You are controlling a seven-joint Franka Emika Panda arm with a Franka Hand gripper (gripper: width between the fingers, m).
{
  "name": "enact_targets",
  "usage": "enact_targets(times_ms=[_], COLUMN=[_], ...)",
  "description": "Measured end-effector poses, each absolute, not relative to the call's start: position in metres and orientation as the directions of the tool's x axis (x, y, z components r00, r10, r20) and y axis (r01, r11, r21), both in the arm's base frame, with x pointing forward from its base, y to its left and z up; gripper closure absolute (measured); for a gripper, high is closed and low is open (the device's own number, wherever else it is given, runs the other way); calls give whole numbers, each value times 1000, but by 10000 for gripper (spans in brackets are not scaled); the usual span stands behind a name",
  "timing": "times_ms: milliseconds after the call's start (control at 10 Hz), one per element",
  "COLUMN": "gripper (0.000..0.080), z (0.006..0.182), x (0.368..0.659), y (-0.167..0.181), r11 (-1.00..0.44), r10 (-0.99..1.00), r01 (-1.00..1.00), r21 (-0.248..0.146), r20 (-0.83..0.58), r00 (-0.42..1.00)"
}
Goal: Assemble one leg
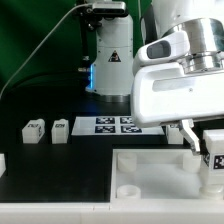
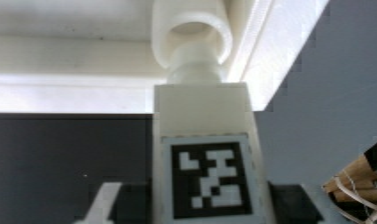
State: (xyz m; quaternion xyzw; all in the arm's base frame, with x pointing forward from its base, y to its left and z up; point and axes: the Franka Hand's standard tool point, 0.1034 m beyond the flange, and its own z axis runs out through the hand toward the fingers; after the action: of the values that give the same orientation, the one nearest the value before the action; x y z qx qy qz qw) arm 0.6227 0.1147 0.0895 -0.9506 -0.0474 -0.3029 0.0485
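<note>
Gripper [image 2: 199,206] is clamped on the leg [image 2: 206,130]. In the wrist view a dark finger [image 2: 114,205] sits tight against each side of it, tag facing the camera.

Leg is upright in the exterior view, at that view's right edge, over the tray's [image 1: 150,153] right side. Its narrow end points at the tray [image 2: 78,60] – the wrist view shows the rounded tip against a pale curved feature there. Can't tell if it's seated or just touching.

Tray fills the right half of the foreground of the exterior view, with a corner hole [image 1: 128,190] showing near its left end.

Two loose legs [image 1: 35,129] [image 1: 61,128] stand side by side on the black table [image 1: 40,170], on the exterior view's left and well apart from the tray. The marker board [image 1: 112,124] lies flat just beside them, towards the right, behind the tray.
</note>
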Motion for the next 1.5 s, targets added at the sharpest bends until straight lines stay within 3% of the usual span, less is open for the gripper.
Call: enact_targets(times_ms=[1500], gripper=[506], z=[89], x=[617], y=[115], r11=[-990], r10=[71], r01=[127], r21=[-58], r20=[575], r00=[815])
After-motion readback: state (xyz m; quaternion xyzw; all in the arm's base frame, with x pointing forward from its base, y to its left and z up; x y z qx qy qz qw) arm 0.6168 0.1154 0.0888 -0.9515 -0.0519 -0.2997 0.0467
